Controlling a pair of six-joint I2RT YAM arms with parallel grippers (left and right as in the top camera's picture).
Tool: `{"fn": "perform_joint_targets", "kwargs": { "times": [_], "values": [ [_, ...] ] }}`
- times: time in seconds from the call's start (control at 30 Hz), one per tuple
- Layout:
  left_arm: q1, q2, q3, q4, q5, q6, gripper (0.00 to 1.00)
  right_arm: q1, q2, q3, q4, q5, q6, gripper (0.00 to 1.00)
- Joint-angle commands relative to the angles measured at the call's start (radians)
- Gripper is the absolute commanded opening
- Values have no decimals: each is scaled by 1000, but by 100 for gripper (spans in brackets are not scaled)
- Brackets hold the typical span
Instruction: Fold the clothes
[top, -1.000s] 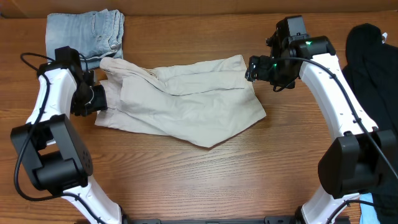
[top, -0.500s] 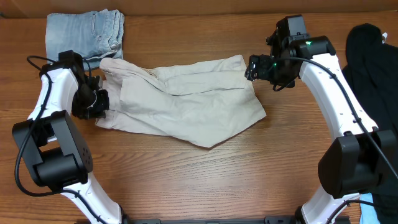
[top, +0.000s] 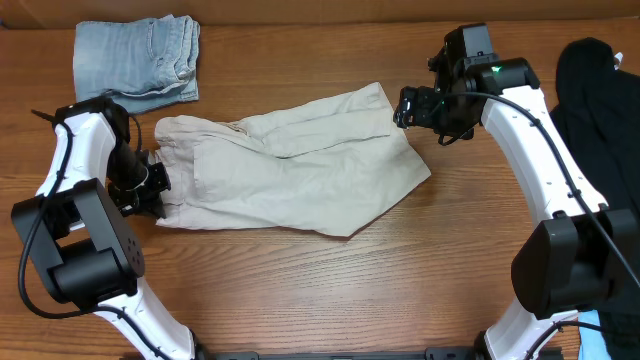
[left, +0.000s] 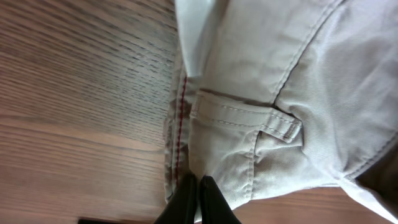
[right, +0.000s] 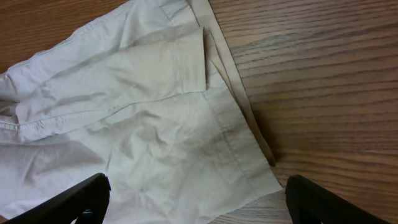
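The pale beige shorts (top: 300, 170) lie crumpled across the middle of the table. My left gripper (top: 152, 186) is shut on their waistband at the left end; the left wrist view shows the fingers (left: 199, 190) pinching the waistband (left: 217, 155) below a belt loop (left: 249, 117). My right gripper (top: 403, 108) is open above the shorts' upper right corner; in the right wrist view its fingers (right: 196, 196) spread wide over the leg hem (right: 205, 124). Folded light-blue denim shorts (top: 137, 58) sit at the back left. A black garment (top: 600, 110) lies at the right edge.
Bare wood table (top: 300, 280) in front of the shorts. The arm bases stand at the front left (top: 90, 260) and front right (top: 565, 270).
My left gripper has pulled the waistband towards the front, away from the denim shorts, and the beige shorts have stretched flatter. The right arm has not moved.
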Motion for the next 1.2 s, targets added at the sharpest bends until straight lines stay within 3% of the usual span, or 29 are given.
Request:
{"fn": "perform_joint_targets", "kwargs": {
  "times": [0.0,0.03,0.27,0.43,0.6,0.9,1.07,1.17],
  "values": [
    [5,-34,-26,16,-74,-30,11,2,-14,15,-2,6,-9,94],
    [5,-34,-37,26,-75,-30,20,2,-14,15,-5,6,-9,94],
    [5,-34,-69,156,-68,-14,54,2,-14,15,-6,6,-13,95],
    [5,-34,-69,290,5,119,66,2,-14,15,-21,7,-31,95],
    [5,-34,-92,414,72,174,73,2,-14,15,-29,9,-31,97],
    [5,-34,-242,570,113,183,61,3,-14,15,-20,9,-31,97],
    [5,-34,-285,594,166,180,22,3,-14,15,-10,9,-31,96],
    [5,-34,-283,587,167,169,4,3,-14,15,-8,8,-31,96]
  ]
}}
